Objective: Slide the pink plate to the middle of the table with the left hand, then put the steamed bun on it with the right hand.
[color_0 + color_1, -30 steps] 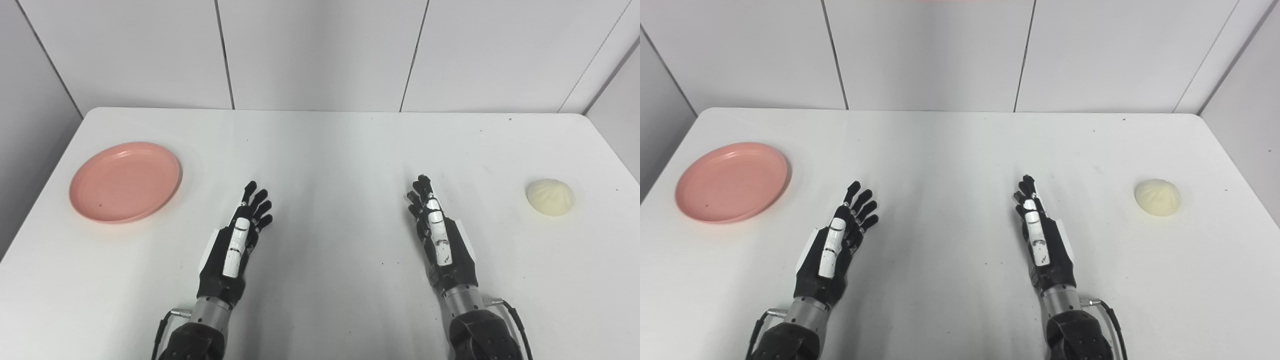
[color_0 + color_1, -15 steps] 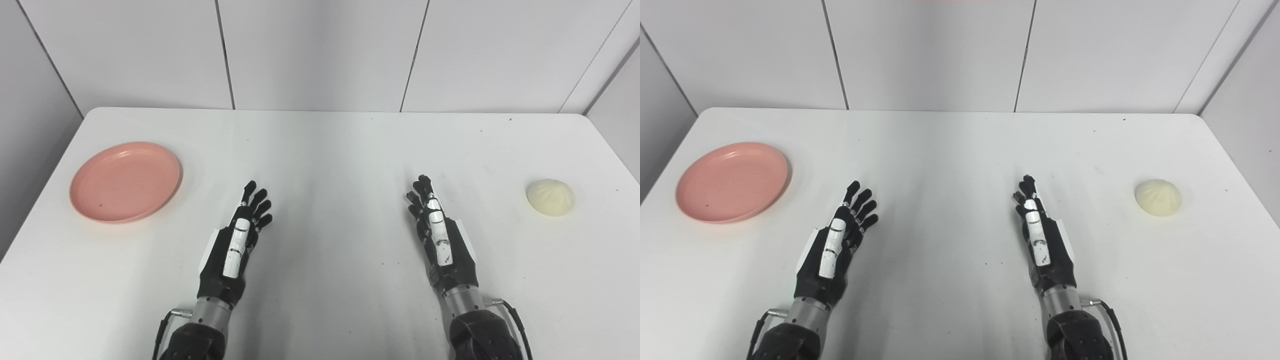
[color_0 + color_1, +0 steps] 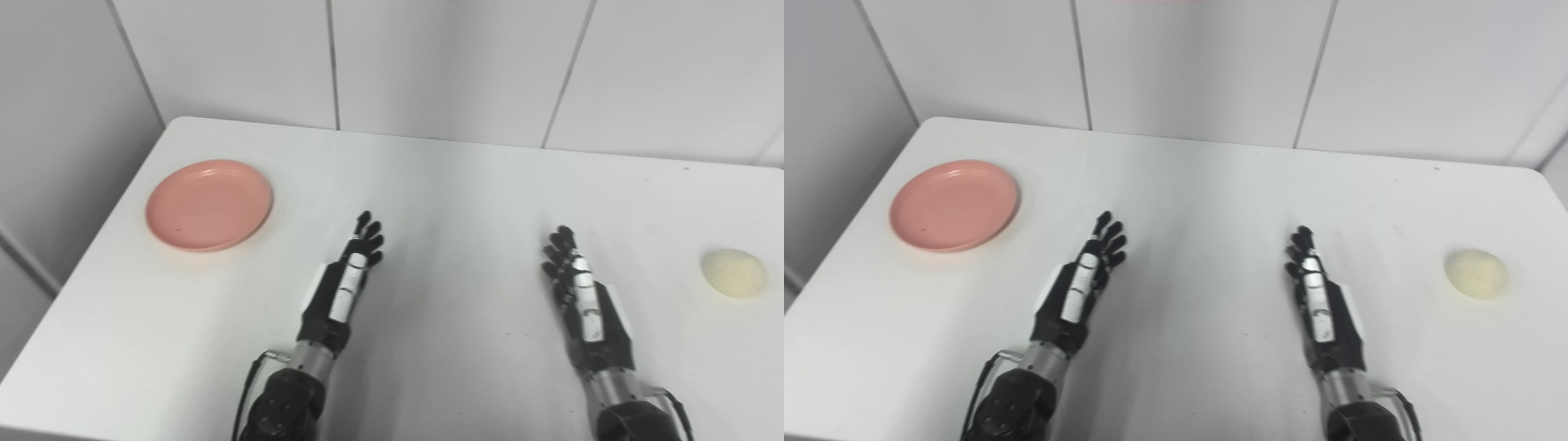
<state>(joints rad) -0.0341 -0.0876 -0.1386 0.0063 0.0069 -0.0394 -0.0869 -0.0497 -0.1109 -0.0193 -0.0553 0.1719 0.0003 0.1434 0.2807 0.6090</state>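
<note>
- On the white table [image 3: 465, 184], no brand, label or readable writing shows on any object; the surface carries only a few small dark specks.
- Left of the table's middle, the left hand [image 3: 343, 285] is empty, its black fingers [image 3: 366, 236] straight and slightly fanned, pointing toward the far edge. It grips nothing; whether it touches the table or hovers just above it cannot be told.
- Right of the table's middle, the right hand [image 3: 582, 294] is likewise empty and spread open, fingers stretched forward, with a white strip running along its upper side. It holds nothing.
- Toward the table's far left corner, the pink plate [image 3: 209, 204] lies flat and bare, well apart from the left hand and off to that hand's left.
- Near the table's right edge, the steamed bun [image 3: 732, 273] sits alone on the surface, pale cream and domed, well apart from the right hand.
- Behind the table's far edge stand plain white wall panels [image 3: 441, 61] with thin dark seams.
</note>
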